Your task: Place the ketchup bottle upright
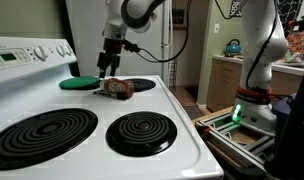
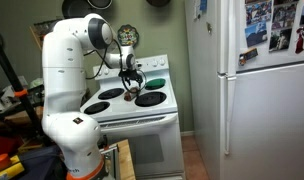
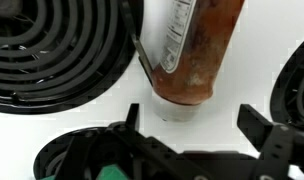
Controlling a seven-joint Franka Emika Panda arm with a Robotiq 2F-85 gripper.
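Hovering over the ketchup bottle [image 1: 118, 88], which lies on its side on the stovetop [image 1: 192, 135] between the rear burners, is the pincer [image 1: 109, 68]. In an exterior view the bottle [image 2: 133, 89] is tiny beneath it. In the wrist view the jaws gape wide and empty either side of the cap end; lower centred, clamp the body, then pivot it upright

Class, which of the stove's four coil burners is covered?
The back one nearest the control panel, under the green disc; the other three show bare black coils.

No word or number can be read anywhere: the ketchup bottle [image 3: 210, 55] wears a pale label [image 3: 177, 35] whose dark print is too blurred to make out, and the papers [image 2: 256, 20] stuck on the fridge [image 2: 254, 100] are too small to read
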